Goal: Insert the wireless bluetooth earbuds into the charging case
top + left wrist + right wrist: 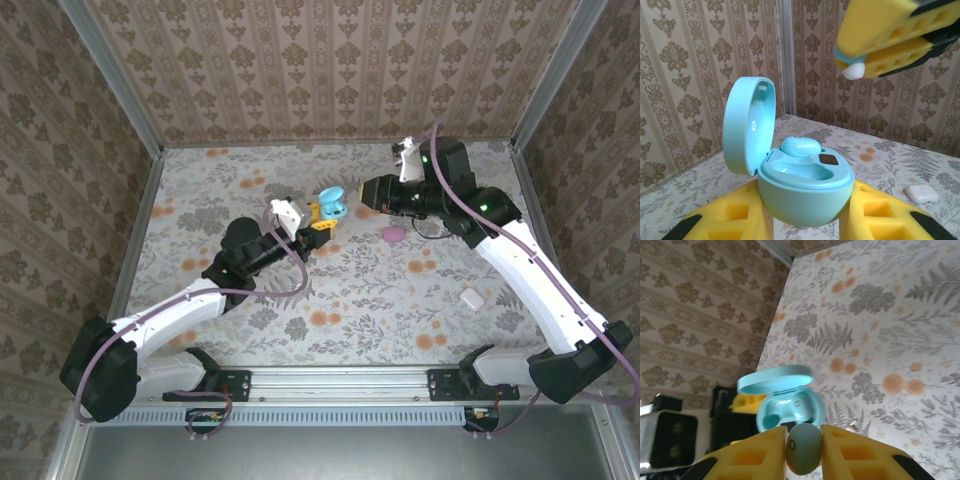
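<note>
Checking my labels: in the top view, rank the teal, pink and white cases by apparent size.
1. teal case, open, clearly largest.
2. pink case and white case: look alike, not ranked.

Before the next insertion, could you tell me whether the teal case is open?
Open: its lid stands hinged up, baring one seated earbud.

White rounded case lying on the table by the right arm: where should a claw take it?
The small white rounded plastic case lies flat and low on the floral table, nothing touching it. Best taken from straight above, claw closing on its two longer side walls at mid-length; the rounded corners and flat top likely offer no other purchase.
</note>
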You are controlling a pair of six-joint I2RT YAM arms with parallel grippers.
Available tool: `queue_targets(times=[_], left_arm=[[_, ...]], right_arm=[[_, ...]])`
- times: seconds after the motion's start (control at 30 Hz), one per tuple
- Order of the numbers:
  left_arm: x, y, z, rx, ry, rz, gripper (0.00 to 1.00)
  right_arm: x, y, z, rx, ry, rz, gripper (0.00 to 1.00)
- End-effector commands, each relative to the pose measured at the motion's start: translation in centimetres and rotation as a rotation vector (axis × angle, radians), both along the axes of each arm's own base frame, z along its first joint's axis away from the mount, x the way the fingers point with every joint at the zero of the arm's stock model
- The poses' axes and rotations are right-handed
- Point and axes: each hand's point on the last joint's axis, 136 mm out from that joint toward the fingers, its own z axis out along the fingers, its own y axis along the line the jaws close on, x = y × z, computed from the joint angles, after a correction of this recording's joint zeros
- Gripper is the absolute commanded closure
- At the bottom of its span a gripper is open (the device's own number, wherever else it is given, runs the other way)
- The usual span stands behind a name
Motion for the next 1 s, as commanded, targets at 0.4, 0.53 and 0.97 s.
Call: queue_targets(times=[0.4,0.53,0.97], left_arm=[[-0.8,-0.6,3.0,-0.057,-0.055,-0.047,0.69],[-0.8,-0.6,3.1,-0.063,-0.055,-0.047,0.69],[-0.9,-0.7,3.4,-0.070,-0.059,-0.048,0.69]], right_arm=[[-0.8,5.4,-0.1,-0.020,0.021,0.171,0.75],[-0.8,5.6,-0.8,-0.036,0.042,0.176,0.76],[-1.1,6.2,-1.7,-0.070,0.057,0.205,0.75]])
